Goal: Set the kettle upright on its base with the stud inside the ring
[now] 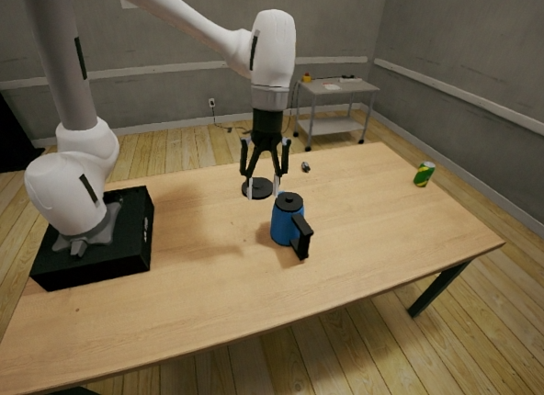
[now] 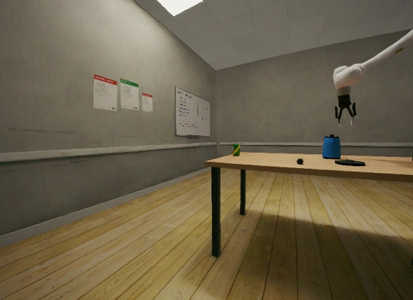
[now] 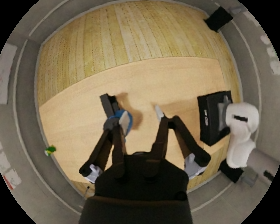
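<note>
A blue kettle (image 1: pixel 288 219) with a black lid and a black handle stands upright on the table, the handle toward the front. It also shows in the exterior view (image 2: pixel 331 146) and in the wrist view (image 3: pixel 122 120). The flat black round base (image 1: pixel 257 187) lies on the table just behind and left of the kettle, apart from it; it also shows in the exterior view (image 2: pixel 349 162). My gripper (image 1: pixel 263 189) hangs in the air above the base and the kettle, fingers half open with nothing between them. It also shows in the exterior view (image 2: pixel 345 120) and in the wrist view (image 3: pixel 140 137).
A green can (image 1: pixel 424 174) stands near the table's far right edge. A small dark object (image 1: pixel 305 166) lies behind the kettle. The arm's black pedestal (image 1: pixel 94 242) sits at the table's left. A metal cart (image 1: pixel 334 108) stands on the floor behind.
</note>
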Controlling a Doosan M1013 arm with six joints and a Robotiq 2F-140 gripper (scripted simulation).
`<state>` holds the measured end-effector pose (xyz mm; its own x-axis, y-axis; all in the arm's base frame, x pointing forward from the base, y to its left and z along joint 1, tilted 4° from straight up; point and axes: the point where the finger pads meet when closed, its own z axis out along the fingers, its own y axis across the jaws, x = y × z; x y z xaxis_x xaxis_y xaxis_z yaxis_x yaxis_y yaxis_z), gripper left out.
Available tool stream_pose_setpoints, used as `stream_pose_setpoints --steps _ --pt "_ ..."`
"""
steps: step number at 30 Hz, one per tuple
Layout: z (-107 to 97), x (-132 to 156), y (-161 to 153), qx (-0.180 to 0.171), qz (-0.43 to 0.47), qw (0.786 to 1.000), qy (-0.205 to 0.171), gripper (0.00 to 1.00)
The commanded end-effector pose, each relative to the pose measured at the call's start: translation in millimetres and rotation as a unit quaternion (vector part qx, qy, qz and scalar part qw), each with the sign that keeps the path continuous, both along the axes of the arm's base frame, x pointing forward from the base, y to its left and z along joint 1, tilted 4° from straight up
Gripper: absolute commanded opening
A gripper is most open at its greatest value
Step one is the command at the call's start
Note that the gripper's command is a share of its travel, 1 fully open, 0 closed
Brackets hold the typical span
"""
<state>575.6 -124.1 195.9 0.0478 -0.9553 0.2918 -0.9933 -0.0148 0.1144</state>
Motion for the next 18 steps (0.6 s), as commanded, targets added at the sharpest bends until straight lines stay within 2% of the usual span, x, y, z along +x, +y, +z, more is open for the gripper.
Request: stream_pose_setpoints --steps 1,10,18 --pt "2 23 -1 0.032 0.012 0.999 -0.002 0.52" --pt "15 87 -11 0.093 0.048 0.994 -0.032 0.52" --pt "20 108 -16 0.110 0.061 0.991 -0.044 0.52"
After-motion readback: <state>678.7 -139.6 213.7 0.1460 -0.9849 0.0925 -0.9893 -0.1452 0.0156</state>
